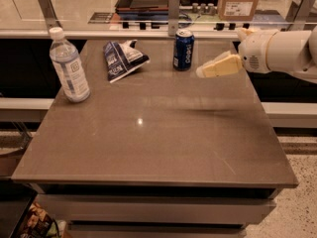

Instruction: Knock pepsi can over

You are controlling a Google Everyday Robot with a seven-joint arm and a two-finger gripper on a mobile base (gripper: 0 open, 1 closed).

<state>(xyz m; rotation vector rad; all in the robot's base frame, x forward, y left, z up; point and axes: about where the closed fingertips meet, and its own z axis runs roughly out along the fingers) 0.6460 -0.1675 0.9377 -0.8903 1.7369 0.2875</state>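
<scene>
The gripper (207,71), near the desk's (148,143) far right corner, is a pale cream-yellow wedge with a blunt, rounded tip. Behind it the arm (290,51) is glossy white, a bulbous rounded housing joined to a thick, smooth cylinder. A small greyish speckled patch on the housing may be a vent.

pepsi can (183,50) upright, gripper (202,72) just r of it — over table (148,152)

Dark blue pepsi can (183,50), cream-yellow end effector (203,72) just beside it.
</scene>
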